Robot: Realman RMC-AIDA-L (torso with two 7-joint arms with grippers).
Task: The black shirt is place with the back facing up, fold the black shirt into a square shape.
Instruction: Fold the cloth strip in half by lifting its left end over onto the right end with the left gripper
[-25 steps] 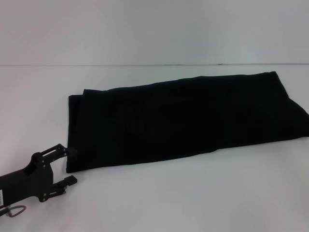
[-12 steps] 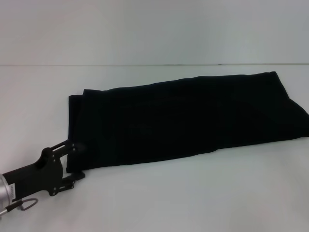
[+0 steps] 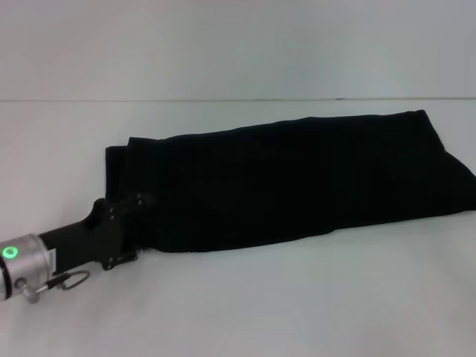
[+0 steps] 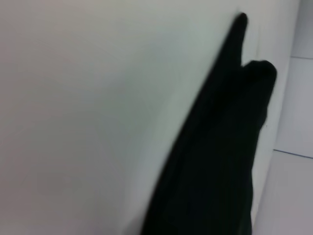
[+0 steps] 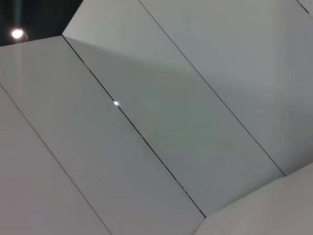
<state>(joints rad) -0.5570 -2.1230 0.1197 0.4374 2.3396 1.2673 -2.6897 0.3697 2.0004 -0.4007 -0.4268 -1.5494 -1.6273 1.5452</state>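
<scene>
One arm only is showing in my head view: the left gripper [image 3: 140, 227] is reaching in from the lower left, and its tip is lying over the near left corner of the shirt [image 3: 297, 178]. Its black fingers are merging with the black cloth there, but they are apart, not clamped on the fabric. A green light is glowing on the silver wrist ring behind it.

I am seeing the shirt lying on the white counter [image 3: 312, 297] as a long folded band, stretching from the left side to the right edge of the head view, with the right end sitting farther back. No lettering is showing on the upper side.

My left wrist view is showing the shirt [image 4: 220, 161] as a dark strip on the counter [image 4: 88, 107]. My right wrist view is showing pale panels and a dark corner with a bright light, with the right gripper out of sight in all views.
</scene>
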